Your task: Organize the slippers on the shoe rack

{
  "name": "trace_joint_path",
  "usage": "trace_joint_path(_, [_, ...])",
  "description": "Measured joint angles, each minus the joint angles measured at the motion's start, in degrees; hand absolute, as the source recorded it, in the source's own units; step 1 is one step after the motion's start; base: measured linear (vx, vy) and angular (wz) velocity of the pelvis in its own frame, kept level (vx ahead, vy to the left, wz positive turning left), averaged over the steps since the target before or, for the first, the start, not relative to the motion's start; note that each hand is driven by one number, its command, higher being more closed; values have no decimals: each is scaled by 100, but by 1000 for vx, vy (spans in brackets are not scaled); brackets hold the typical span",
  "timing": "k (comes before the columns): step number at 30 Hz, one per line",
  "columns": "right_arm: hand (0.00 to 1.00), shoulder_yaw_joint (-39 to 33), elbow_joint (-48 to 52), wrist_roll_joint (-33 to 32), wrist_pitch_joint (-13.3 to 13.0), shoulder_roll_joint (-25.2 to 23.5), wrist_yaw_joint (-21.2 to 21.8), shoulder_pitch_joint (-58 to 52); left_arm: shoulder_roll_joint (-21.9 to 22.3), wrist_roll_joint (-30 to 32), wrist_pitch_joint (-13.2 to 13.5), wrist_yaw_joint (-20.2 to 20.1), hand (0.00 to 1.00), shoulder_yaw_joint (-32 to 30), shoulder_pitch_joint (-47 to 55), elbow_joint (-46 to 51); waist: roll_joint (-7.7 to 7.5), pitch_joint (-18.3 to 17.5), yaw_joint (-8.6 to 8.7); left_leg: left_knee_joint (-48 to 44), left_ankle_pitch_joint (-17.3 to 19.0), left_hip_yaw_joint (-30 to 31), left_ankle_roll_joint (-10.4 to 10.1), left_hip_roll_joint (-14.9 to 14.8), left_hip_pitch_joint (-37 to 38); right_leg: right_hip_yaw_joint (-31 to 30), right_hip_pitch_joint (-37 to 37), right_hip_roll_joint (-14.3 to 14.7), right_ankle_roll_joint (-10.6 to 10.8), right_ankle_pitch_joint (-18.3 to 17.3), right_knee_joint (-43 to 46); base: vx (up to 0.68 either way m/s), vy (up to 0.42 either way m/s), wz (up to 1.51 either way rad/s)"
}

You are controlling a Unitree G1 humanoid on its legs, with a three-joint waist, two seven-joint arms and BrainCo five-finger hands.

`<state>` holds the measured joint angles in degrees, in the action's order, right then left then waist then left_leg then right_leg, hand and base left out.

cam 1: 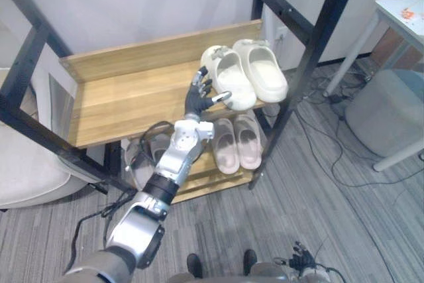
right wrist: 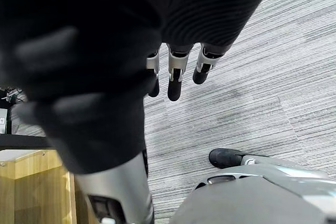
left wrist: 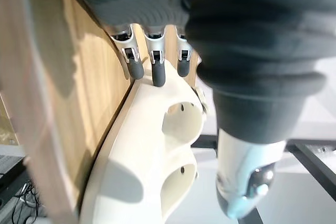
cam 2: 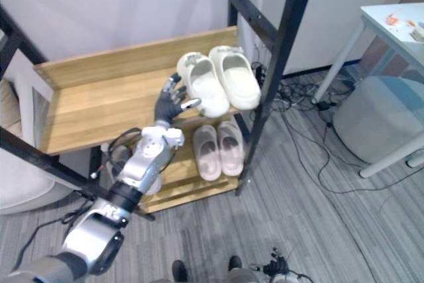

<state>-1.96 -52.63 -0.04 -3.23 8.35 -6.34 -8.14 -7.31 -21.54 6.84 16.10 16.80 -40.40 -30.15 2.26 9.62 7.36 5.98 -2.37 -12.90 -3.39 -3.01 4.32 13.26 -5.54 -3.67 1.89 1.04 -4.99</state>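
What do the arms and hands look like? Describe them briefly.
Left arm: silver-grey shells with black bands at the joints. Left hand and right hand: dark ribbed covers, slim silver fingers with dark rounded tips, and a silver thumb.

Two cream slippers (cam 1: 265, 74), two pink slippers (cam 1: 226, 145), one shoe rack (cam 1: 126, 101), one white table (cam 1: 399, 16)

The shoe rack (cam 1: 132, 97) is shared by both eye views, looked down on toward 12 o'clock; wrist views are taken very close.
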Motion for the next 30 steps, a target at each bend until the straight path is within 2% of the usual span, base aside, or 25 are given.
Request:
trace_joint_path(7, [0,-13,-6,-2,2,-14,-5,18,-168,252,-46,-8,0,-220,-214,-377,-8,4,46,0,0,-122,4,1,1,-152,79,-24,30,83,-5,-27,3,-13])
trace_joint_path(14, [0,-19,-2,-2,0,-28,-20,36,-228,619,-144,-52,0,-340,-199,-330,-12,6,48,0,-4,-101,11,10,-5,-147,84,-39,40,91,-5,-5,1,0])
trace_joint_path(20, [0,-15,-17,-3,77,-27,7,75,-324,690,-144,-56,0,-439,286,616,-12,6,23,-3,-5,-43,13,11,-9,-93,23,-22,43,89,-3,21,-7,5])
trace_joint_path(23, [0,-3,-30,-3,113,-14,23,78,-357,687,-114,-158,0,-423,583,1197,-12,5,-44,-3,-13,30,21,12,35,-22,-56,-21,53,82,-2,-15,-8,13])
trace_joint_path(30, [0,238,-120,-1,162,69,71,175,-472,593,61,-396,0,106,1151,2434,-48,-64,-184,21,-61,157,78,46,75,103,-120,-66,60,75,-3,-51,6,9])
